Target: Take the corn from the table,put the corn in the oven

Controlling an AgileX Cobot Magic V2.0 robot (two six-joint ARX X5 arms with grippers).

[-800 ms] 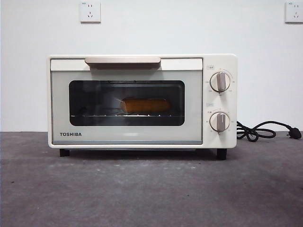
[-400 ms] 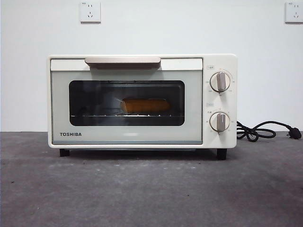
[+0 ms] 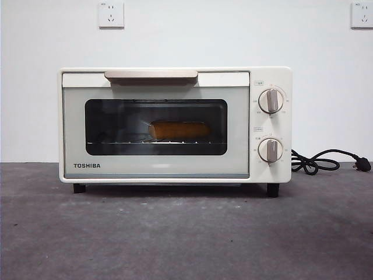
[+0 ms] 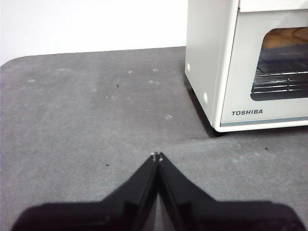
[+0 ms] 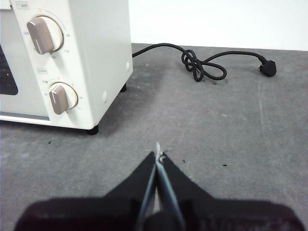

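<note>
A: So, corn (image 3: 179, 129) status?
B: On the rack inside the oven (image 3: 156, 169), centre frame, door closed. Left gripper (image 4: 156, 155) and right gripper (image 5: 158, 155) pinched together, empty. Looks done; nothing further needed

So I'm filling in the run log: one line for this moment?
corn: inside oven, on rack | door: closed | left end effector: shut, over table | right end effector: shut, empty
</note>
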